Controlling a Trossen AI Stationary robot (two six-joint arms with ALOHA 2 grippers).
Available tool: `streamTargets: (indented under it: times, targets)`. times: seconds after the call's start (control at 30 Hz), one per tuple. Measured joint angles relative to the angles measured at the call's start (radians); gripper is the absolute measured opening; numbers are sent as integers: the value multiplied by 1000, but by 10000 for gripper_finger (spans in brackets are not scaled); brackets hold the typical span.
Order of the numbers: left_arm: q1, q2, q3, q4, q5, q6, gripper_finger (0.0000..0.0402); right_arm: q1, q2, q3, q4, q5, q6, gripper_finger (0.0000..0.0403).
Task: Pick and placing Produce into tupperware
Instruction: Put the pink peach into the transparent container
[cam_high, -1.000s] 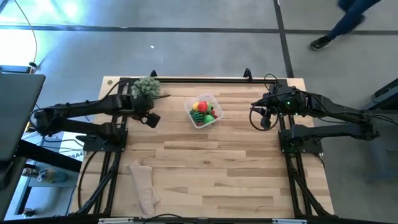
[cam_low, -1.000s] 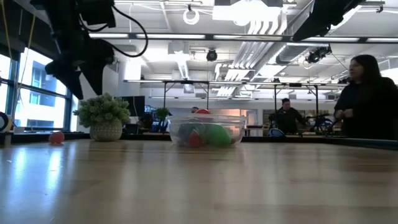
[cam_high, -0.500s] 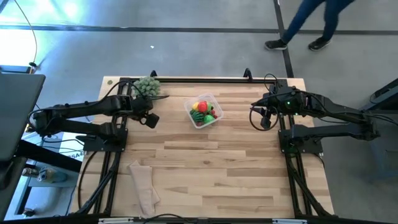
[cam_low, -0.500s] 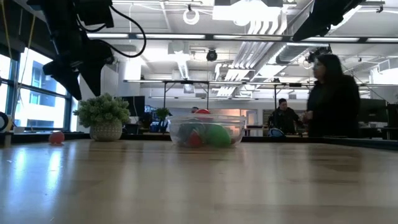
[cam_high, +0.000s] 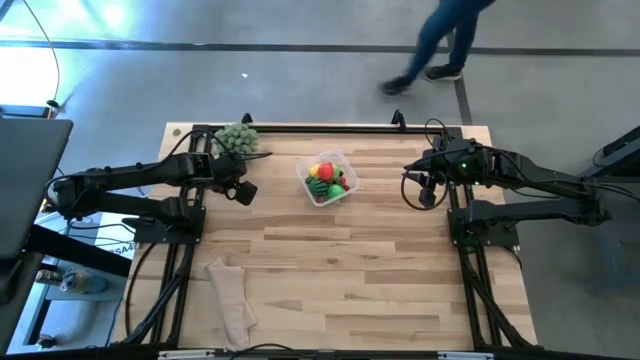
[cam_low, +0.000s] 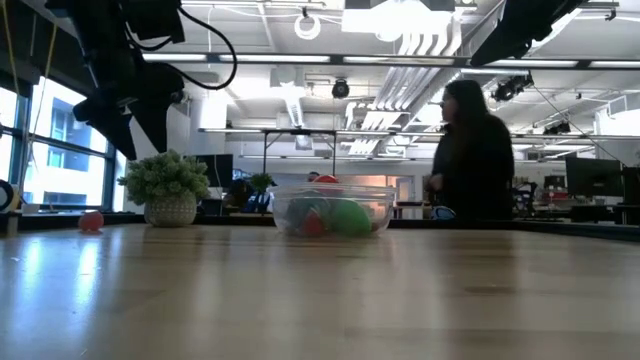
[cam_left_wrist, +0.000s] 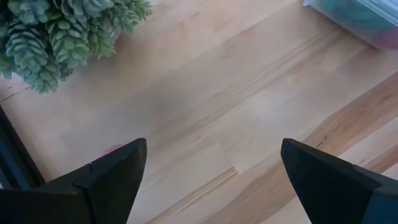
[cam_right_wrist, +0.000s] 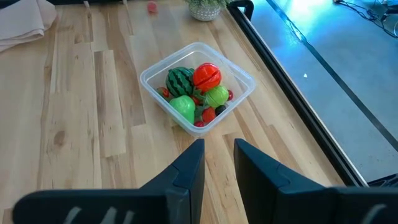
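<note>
The tupperware (cam_high: 328, 177) is sitting on the pale wooden worktop (cam_high: 340, 270) toward its far edge, roughly midway between the two arms; it is showing as a clear, square container with rounded corners (cam_right_wrist: 198, 86). The Produce (cam_right_wrist: 196, 93) is lying heaped inside it: a dark green striped watermelon ball (cam_right_wrist: 180, 81), a red ribbed fruit (cam_right_wrist: 207, 75) beside it, two bright green pieces, and small red and dark bits tucked around them. In the low view the heap is showing red and green through the clear wall (cam_low: 333, 210). One small red piece (cam_low: 91, 221) is lying on the worktop apart from the container, near the leafy potted plant (cam_high: 236, 139). The left end effector (cam_high: 243, 190) is hovering above the wood between the plant and the container, its fingers (cam_left_wrist: 106, 180) standing wide apart and holding nothing. The right end effector (cam_high: 428, 192) is hanging over the worktop well to the other side of the container, its fingers (cam_right_wrist: 183, 177) drawn close with only a narrow gap between them and nothing in it. A beige cloth (cam_high: 232, 298) is lying near the front left edge. A person (cam_low: 472, 155) is passing behind the worktop
</note>
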Motion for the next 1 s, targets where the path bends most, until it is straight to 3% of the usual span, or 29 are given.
streamTargets:
  times: [0.57,0.8,1.0]
  targets:
    - [0,0,0,12,-17,144,358,0,0,0,0,0,0,76]
    - [0,1,1,-132,-39,-129,358,0,0,0,0,0,0,76]
    - [0,22,1,-149,-88,-209,358,0,0,0,0,0,0,76]
